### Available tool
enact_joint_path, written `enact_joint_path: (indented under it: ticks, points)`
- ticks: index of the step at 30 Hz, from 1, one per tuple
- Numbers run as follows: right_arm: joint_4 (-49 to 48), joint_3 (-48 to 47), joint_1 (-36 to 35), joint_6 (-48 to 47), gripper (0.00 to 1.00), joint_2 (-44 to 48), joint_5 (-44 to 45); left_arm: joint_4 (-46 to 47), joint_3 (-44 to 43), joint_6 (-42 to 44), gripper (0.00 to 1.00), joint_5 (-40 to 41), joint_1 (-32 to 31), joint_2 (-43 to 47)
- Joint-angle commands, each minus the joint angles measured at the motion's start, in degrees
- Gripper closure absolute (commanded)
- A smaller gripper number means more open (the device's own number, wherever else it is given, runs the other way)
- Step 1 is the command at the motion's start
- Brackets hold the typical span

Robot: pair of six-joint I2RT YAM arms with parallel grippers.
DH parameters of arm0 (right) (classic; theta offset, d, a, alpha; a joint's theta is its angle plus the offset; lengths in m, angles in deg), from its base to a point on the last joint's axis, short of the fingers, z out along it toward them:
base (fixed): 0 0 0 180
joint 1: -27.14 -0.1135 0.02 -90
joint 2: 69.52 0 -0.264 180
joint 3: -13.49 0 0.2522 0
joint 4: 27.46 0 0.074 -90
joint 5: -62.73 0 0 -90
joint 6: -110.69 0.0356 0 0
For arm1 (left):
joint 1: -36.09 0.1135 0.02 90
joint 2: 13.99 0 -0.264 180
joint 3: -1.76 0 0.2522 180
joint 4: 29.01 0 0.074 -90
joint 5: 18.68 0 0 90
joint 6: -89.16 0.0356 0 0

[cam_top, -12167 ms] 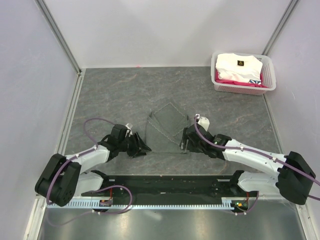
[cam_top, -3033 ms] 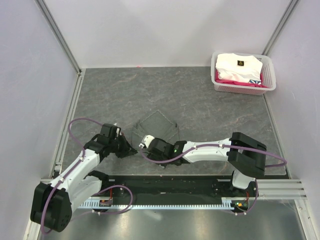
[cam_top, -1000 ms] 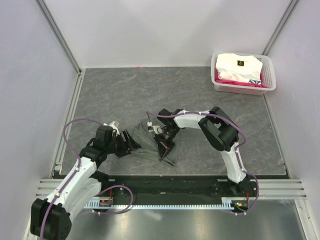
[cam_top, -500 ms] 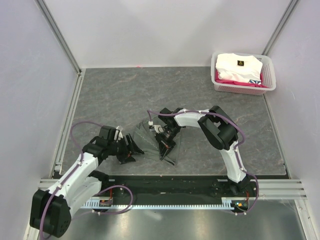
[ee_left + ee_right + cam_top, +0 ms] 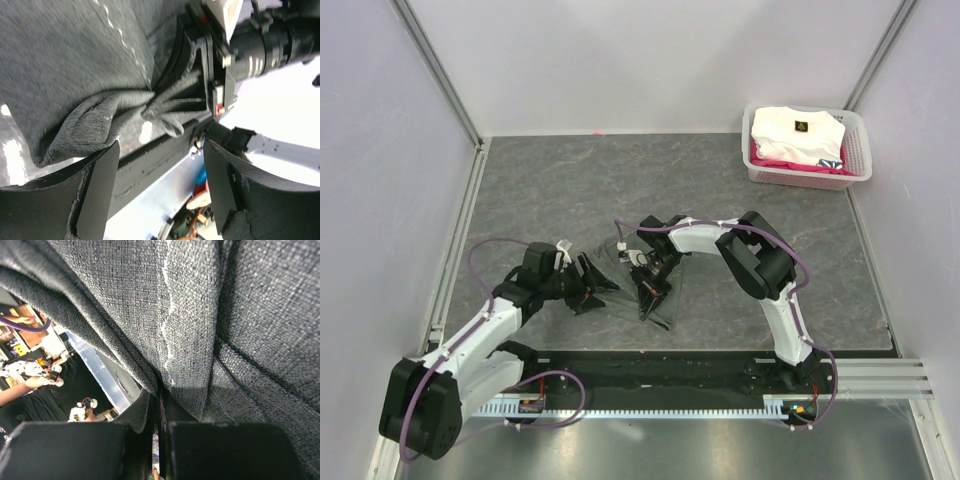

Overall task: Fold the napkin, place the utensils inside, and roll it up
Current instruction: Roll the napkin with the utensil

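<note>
- One napkin lies crumpled on the bench, front-centre. Only the overhead view places it, and both wrist views show its pale stitching.
- The right gripper is closed, pinching a napkin fold. The left gripper gapes wide just beside the cloth, holding nothing.
- The dark logo on the white garment is unreadable.

The grey marbled table carried the napkin, which lay bunched and folded. Its left edge was just ahead of the left gripper and its spread jaws, and one fold was pinched in the closed jaws of the right gripper. A white basket stood well apart, far beyond the right jaws.
</note>
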Motion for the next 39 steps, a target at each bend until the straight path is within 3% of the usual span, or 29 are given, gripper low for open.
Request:
enact_joint_path:
  ticks: [1, 7, 20, 30, 39]
  points:
    - [-1.9, -0.2, 0.7, -2.7, 1.0, -1.4, 5.8, 5.7, -0.8, 1.0, 0.25, 4.0, 0.0, -1.7]
    - [-1.9, -0.9, 0.7, -2.4, 1.0, -1.6, 5.9, 5.4, -1.1, 6.8, 0.24, 9.9, 1.1, -1.8]
    - [-2.2, -1.5, 0.6, -1.8, 1.0, -1.9, 6.4, 4.6, 0.7, 11.2, 0.23, 14.2, 1.5, -3.1]
    - [-2.3, -0.3, 1.1, -1.5, 1.0, -1.7, 6.1, -7.9, -5.7, 14.7, 0.18, 26.9, 2.7, -1.7]
    - [-2.2, 0.3, 2.2, -1.7, 1.0, -1.9, 5.8, -2.7, -1.9, 15.3, 0.18, 19.4, 2.7, -1.2]
